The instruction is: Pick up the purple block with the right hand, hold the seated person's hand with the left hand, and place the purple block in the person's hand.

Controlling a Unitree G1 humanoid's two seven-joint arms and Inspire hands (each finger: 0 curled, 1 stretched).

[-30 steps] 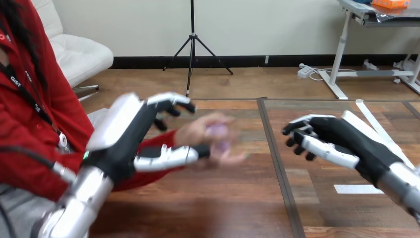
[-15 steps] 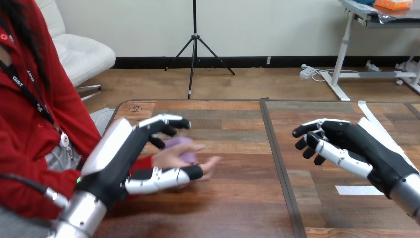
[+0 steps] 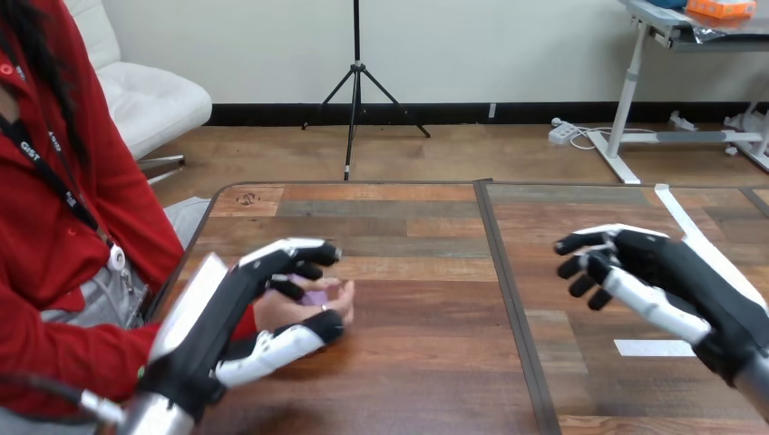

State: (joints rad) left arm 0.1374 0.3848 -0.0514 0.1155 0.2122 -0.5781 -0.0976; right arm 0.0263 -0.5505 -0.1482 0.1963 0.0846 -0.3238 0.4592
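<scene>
Purple block in the person's hand, left hand fingers curled round that hand (right hand empty, fingers slack, well apart rightward).

— Any words, numbers or signs to read here?
— "GIST", on the person's lanyard.
— What about the white strip on the table?
— Its face is plain white, with nothing written on it.
</scene>
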